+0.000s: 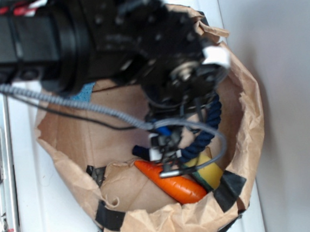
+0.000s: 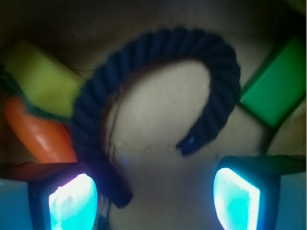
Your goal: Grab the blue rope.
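The blue rope (image 2: 163, 45) is a thick navy twisted cord bent into an arch on the brown paper floor. In the wrist view one end lies just inside my left pad (image 2: 72, 203). The other end stops short, ahead of the gap. My gripper (image 2: 154, 199) is open, its glowing cyan pads far apart with nothing clamped between them. In the exterior view the gripper (image 1: 166, 150) hangs low inside the paper bag (image 1: 153, 224), and part of the rope (image 1: 213, 116) curves out to its right. The arm hides part of the rope.
An orange carrot (image 1: 174, 185) lies beside the rope's left leg (image 2: 41, 134). A yellow-green sponge (image 1: 211, 171) sits behind it. A green block (image 2: 273, 91) is to the right. The bag's crumpled walls ring everything. My grey braided cable (image 1: 61, 100) crosses the bag.
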`<state>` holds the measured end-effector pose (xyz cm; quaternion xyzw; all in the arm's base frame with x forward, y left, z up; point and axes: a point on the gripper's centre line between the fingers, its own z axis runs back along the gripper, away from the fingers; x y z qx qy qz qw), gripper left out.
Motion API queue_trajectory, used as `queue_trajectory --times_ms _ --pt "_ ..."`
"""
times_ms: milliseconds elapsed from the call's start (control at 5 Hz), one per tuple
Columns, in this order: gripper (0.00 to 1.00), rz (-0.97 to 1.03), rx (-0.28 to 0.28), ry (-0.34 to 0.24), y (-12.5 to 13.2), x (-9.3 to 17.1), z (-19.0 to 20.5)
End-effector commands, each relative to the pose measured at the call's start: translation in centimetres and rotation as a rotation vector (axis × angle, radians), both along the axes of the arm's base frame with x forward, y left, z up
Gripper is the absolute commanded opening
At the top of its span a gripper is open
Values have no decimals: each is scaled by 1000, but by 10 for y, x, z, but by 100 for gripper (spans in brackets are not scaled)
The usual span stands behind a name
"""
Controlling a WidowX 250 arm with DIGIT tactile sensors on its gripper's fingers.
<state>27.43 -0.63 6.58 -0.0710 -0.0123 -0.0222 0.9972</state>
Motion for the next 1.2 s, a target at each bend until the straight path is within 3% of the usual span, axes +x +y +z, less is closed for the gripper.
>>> queue_trajectory --times_ms 0,200,400,800,1000 --pt "100 19 9 -176 -38 -1 -4" --pt "100 44 20 -185 -49 21 -12" --pt "100 60 7 -155 -52 42 -11" --pt "100 75 -20 -143 -35 49 -6" --pt "100 85 0 -150 -34 52 -10"
